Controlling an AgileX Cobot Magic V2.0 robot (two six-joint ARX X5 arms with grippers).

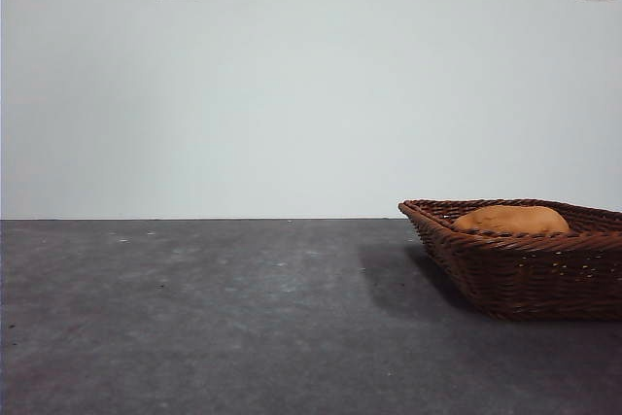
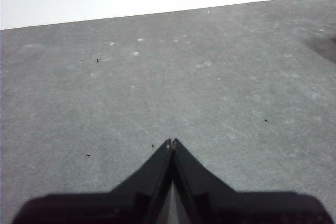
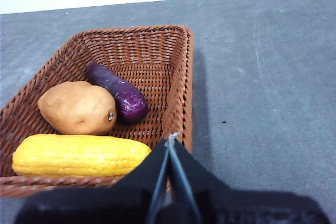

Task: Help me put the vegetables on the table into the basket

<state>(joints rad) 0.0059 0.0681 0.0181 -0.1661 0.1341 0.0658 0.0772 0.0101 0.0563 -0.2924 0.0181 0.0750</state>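
Wicker basket [image 3: 157, 51] holds corn [image 3: 79, 156], potato [image 3: 77, 107], eggplant [image 3: 118, 92] just beyond the clenched, empty right claw [image 3: 170, 139]

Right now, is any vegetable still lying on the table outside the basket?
No: corn, potato and eggplant all lie inside the basket.

The corn [image 3: 79, 155], potato [image 3: 77, 107] and eggplant [image 3: 116, 92] lie in the basket [image 3: 178, 72] (potato between the others), on the tabletop [image 1: 194, 318].

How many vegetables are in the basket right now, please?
3, all inside the basket: the corn cob along one side, the potato beside it, the eggplant touching the potato.
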